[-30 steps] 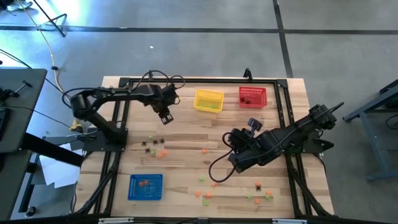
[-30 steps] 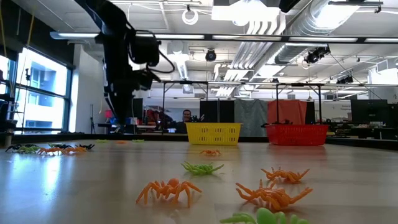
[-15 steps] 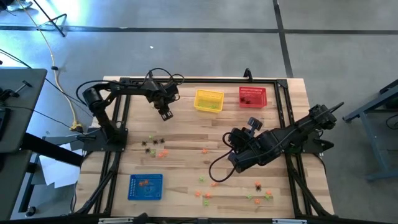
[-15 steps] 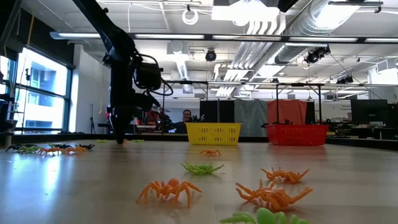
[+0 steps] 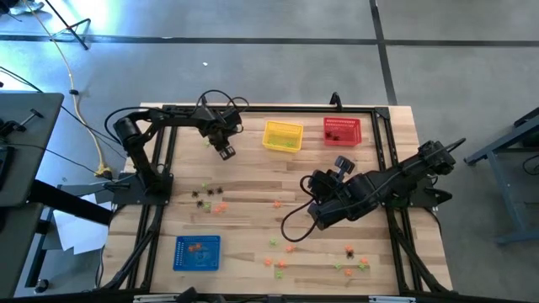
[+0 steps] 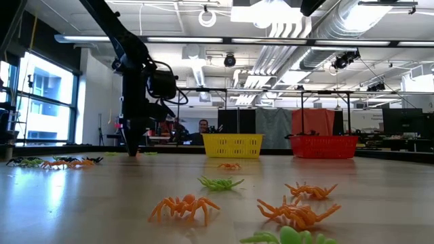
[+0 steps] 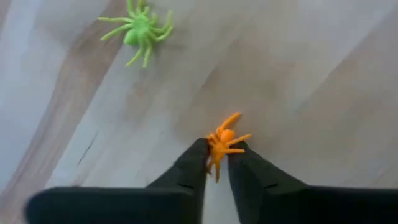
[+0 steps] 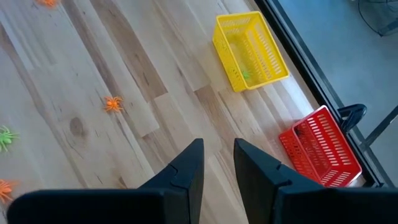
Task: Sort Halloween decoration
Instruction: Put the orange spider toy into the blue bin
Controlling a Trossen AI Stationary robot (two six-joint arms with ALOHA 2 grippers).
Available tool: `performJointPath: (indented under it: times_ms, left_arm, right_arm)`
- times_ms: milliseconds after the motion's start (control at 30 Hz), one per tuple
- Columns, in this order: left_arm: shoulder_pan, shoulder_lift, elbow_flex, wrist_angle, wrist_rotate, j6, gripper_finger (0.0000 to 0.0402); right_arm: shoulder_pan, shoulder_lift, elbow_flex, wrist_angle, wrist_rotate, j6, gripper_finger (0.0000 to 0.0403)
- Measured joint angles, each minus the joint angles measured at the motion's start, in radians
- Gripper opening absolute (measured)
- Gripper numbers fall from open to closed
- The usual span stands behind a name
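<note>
The Halloween decoration is a scatter of tiny plastic spiders on the wooden table. My left gripper point(image 5: 225, 153) point(image 6: 130, 150) points straight down near the far edge, left of the yellow basket, shut on an orange spider point(image 7: 224, 140). A green spider point(image 7: 142, 31) lies on the wood just beyond it. My right gripper point(image 5: 316, 187) point(image 8: 217, 158) hangs above the table's middle, open, with nothing between its fingers. More spiders lie in a cluster at the left point(image 5: 209, 198) and along the near edge point(image 5: 278, 261) point(image 6: 183, 205). My left gripper pinches the orange spider's rear body and legs point(image 7: 217, 151) between its two fingertips. The fingers come from above, pointing down. The spider's front part point(image 7: 229, 127) sticks out past the tips and lies on the table top.
At the far edge stand a yellow mesh basket point(image 5: 282, 135) point(image 8: 249, 50) and a red one point(image 5: 342, 130) point(image 8: 320, 149), with a blue basket point(image 5: 197, 252) near the front left. A black frame point(image 5: 253, 108) runs around the table. A person point(image 6: 203, 126) sits in the room behind.
My left gripper has come down from above the table to the table top beside the yellow basket, and stands there with its tips at the wood. The right arm has kept still.
</note>
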Motion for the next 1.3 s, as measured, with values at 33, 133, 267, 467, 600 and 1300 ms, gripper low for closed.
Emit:
performJointPath:
  times_ms: [33, 133, 267, 467, 600, 1300]
  left_arm:
    - [0.000, 0.000, 0.000, -0.001, -0.004, -0.010, 0.0028]
    - [0.001, 0.000, 0.000, -0.005, -0.006, -0.050, 0.0008]
    - [-0.018, -0.034, 0.006, -0.018, -0.013, -0.075, 0.0003]
    - [-0.077, -0.196, 0.090, -0.176, 0.002, -0.116, 0.0001]
    - [-0.152, -0.342, 0.150, -0.289, 0.001, -0.210, 0.0001]
    - [-1.329, -0.528, 0.180, -0.403, 0.082, -1.477, 0.0000]
  right_arm:
    - [0.000, 0.000, 0.000, 0.000, 0.000, 0.000, 0.0083]
    - [0.000, 0.000, 0.000, 0.000, 0.000, 0.000, 0.0083]
    - [0.000, 0.000, 0.000, 0.000, 0.000, 0.001, 0.0083]
    - [0.000, 0.000, 0.000, 0.001, 0.000, 0.009, 0.0083]
    - [0.000, 0.000, 0.000, 0.002, 0.000, 0.013, 0.0083]
    - [0.002, 0.000, 0.000, 0.038, -0.004, 0.072, 0.0083]
